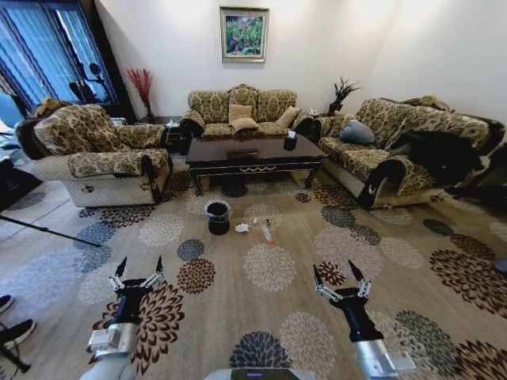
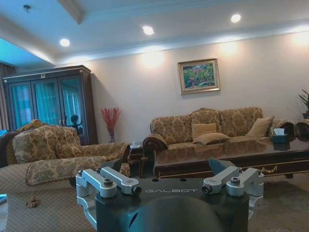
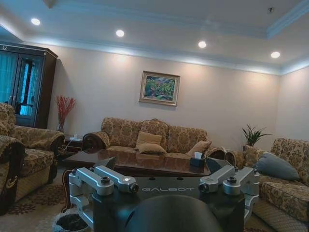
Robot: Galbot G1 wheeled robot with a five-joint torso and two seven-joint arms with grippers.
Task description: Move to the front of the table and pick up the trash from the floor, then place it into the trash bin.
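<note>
Ahead of the robot, across the patterned floor (image 1: 269,229), the counter (image 1: 255,155) is standing lengthwise in front of the middle sofa (image 1: 242,111), well apart from both arms. On its top a dark tissue box (image 1: 290,141) is sitting toward the right end. The trash bin (image 1: 218,217) is standing upright on the carpet just before the counter's left half, its clear liner folded over the rim. Just beside the bin, to its right, the crumpled paper wad (image 1: 242,228) is lying on the carpet, and the clear bottle (image 1: 267,233) is lying on its side a little farther right; the red cap is too small to confirm. The left claw (image 1: 139,269) is hanging low at the near left, fingers spread and released, gripping nothing, well short of the trash. The right claw (image 1: 339,277) is hanging at the near right, likewise spread wide and empty. In the left wrist view the left claw (image 2: 170,186) is pointing level toward the sofa (image 2: 212,126) and counter (image 2: 231,157), with the armchair (image 2: 58,154) off to one side. In the right wrist view the right claw (image 3: 166,181) is facing the counter (image 3: 140,163), and part of the bin (image 3: 70,222) is showing at the frame's edge near the claw's linkage. A framed painting (image 1: 244,34) is hanging on the far wall above the sofa.
</note>
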